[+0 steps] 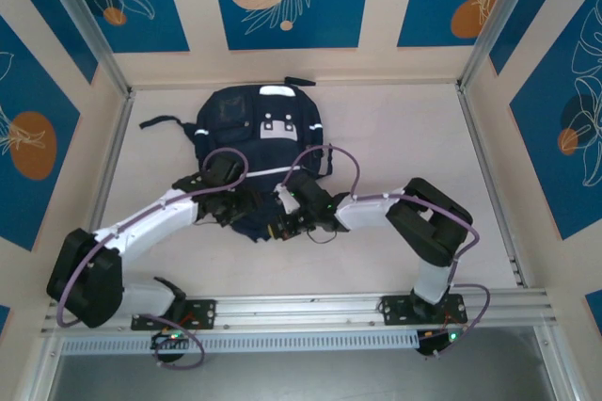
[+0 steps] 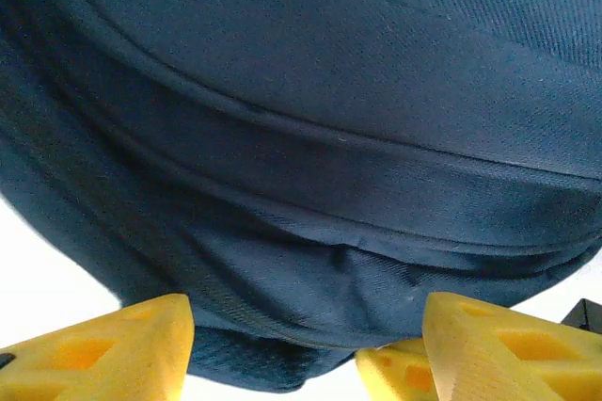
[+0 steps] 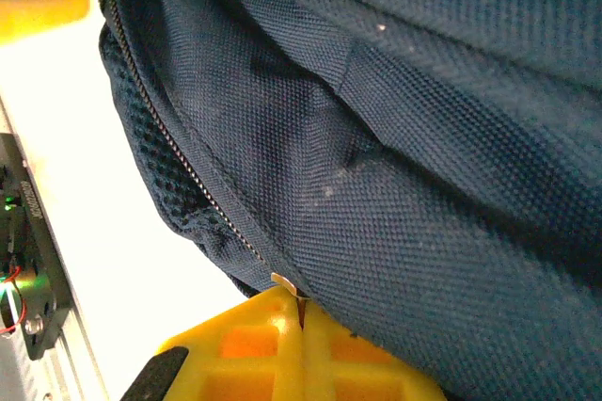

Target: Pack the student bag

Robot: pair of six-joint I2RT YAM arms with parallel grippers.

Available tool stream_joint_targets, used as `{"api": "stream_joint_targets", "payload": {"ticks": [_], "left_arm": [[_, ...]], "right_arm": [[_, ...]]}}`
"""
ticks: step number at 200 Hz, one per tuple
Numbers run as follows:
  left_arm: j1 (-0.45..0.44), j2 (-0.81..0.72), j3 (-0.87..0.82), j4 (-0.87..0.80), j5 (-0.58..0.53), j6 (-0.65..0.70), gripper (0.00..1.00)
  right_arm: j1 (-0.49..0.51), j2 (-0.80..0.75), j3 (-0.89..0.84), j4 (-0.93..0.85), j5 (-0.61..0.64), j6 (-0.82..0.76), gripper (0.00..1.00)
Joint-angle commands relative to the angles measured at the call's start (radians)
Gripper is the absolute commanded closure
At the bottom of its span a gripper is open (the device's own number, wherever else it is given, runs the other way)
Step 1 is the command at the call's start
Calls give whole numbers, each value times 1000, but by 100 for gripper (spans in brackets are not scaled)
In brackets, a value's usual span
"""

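The large dark navy fabric student bag [image 1: 261, 128] lies central on the pale bench [image 1: 395, 128]. At the bag's near edge the left claw [image 2: 306, 316] gapes open, and the right claw [image 3: 299, 312] pinches its metal zipper pull [image 3: 284, 281].

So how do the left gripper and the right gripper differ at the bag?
The left gripper has its fingers wide apart, open; the right gripper has its fingers pressed together. The right gripper seems to pinch the zipper pull; the left gripper grips nothing. Both have yellow fingers and sit at the near edge of the student bag.
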Motion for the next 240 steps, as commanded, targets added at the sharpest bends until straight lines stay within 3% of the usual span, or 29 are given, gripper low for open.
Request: {"api": "stream_joint_targets", "payload": {"ticks": [1,41,58,95,173,204,236,240], "left_arm": [[-16,66,-10,22,34,-39,35],[-28,197,29,75,18,-13,38],[-29,250,47,120,26,-1,52],[-24,331,87,68,-24,22,100],[35,279,28,32,-73,18,100],[60,258,38,1,-79,23,100],[75,195,44,-12,-58,81,100],[74,184,45,-12,-50,90,93]], "right_arm": [[34,57,52,-67,-58,-3,100],[58,65,103,-98,-64,-10,100],[59,59,99,-122,-53,-13,100],[32,38,58,-221,24,-27,100],[-110,-93,-57,-357,140,-34,100],[-180,-126,-96,-295,90,-34,100],[-183,-71,-69,-217,-4,-34,100],[-183,-65,-66,-209,-14,-28,100]]}}
